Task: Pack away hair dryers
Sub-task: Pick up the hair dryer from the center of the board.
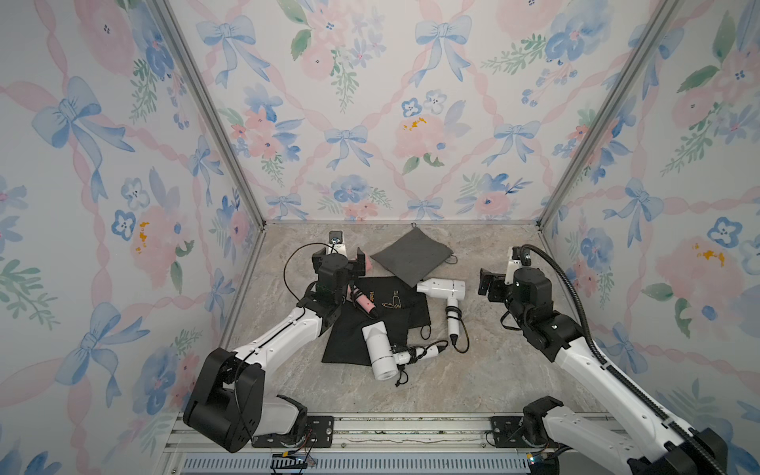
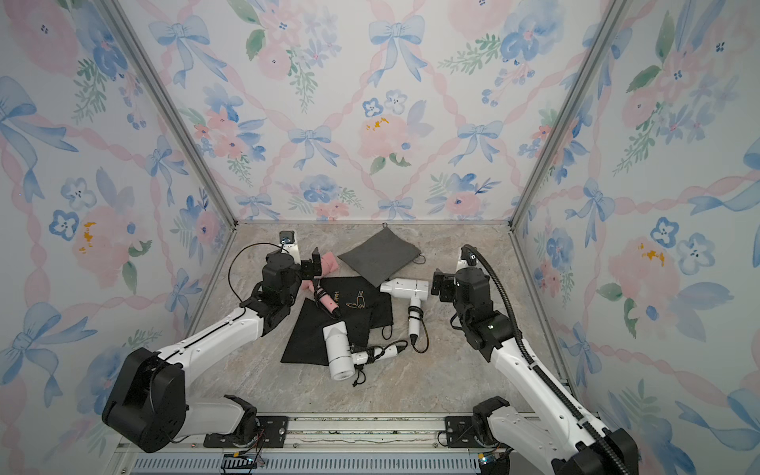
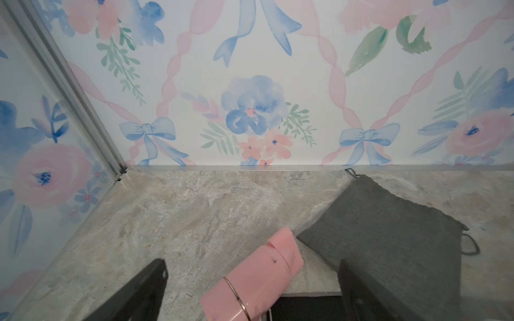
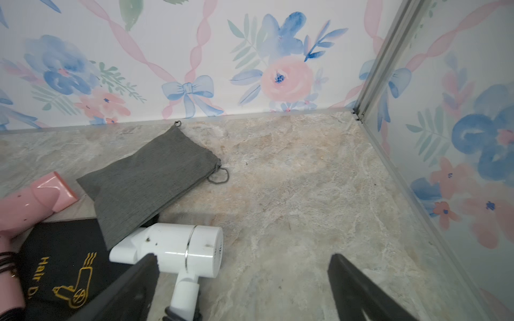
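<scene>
In a top view, the pink dryer (image 1: 364, 303) lies left of centre, cord banded round its handle. The upper white dryer (image 1: 442, 288) lies right of centre, handle pointing down-frame. The lower white dryer (image 1: 380, 349) rests partly on a black pouch (image 1: 345, 345), low centre.

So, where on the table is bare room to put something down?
Bare tabletop lies in both back corners, either side of the grey pouch, and along the front, before the nearer white hair dryer. The middle is crowded: black pouches, pink hair dryer.
</scene>
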{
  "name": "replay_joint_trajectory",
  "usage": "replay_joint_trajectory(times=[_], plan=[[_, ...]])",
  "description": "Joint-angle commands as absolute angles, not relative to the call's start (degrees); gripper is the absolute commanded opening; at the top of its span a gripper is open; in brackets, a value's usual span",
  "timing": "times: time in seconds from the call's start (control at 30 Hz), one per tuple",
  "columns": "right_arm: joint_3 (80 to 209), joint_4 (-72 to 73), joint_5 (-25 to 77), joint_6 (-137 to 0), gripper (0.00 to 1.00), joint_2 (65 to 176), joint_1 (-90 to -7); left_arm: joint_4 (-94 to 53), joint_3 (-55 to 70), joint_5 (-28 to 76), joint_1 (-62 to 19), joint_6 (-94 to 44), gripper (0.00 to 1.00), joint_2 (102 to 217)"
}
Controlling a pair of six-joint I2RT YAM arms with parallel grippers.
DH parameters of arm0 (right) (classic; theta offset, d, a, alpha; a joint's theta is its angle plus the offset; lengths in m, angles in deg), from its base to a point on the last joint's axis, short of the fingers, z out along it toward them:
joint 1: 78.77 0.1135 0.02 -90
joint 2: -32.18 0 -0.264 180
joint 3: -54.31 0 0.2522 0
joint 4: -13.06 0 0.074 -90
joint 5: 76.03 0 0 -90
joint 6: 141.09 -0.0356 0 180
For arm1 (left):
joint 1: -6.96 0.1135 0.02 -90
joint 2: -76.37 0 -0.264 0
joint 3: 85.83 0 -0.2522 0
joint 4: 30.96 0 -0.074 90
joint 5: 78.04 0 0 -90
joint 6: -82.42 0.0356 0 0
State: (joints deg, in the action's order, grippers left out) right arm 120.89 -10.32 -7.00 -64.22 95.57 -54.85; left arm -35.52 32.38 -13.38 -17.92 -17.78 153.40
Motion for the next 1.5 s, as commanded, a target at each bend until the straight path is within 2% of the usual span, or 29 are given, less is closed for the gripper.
replay_joint_trajectory(times=[0.0,0.17,0.3,0.5,1.0,1.2,1.47], plan=[[118.95,-18.02,-6.01,-66.77,0.97,93.52,-52.6,-23.56,28.56,-10.2,-17.96,-23.65,0.98,151.98],[118.03,-22.84,-6.12,-67.32,1.0,92.93,-46.93,-16.0,26.88,-4.65,-17.22,-27.44,0.96,150.17],[119.16,-26.64,-5.04,-68.15,0.96,96.11,-42.43,-12.58,28.62,2.05,-14.53,-31.61,0.94,148.31],[120.99,-31.72,-5.28,-73.65,0.91,101.3,-39.53,-10.53,31.34,5.83,-13.54,-33.62,0.93,148.15],[124.1,-24.59,3.11,-83.44,0.9,116.85,-41.08,-10.28,23.99,7.05,-18.47,-30.97,0.93,153.88],[126.67,-23.74,4.13,-85.32,0.86,123.01,-43.57,-10.21,20.61,6.69,-19.8,-28.73,0.94,156.61],[129.25,-23.32,4.59,-86.58,0.72,130.57,-44.52,-10.22,17.86,7.37,-20.0,-27.93,0.94,157.96]])
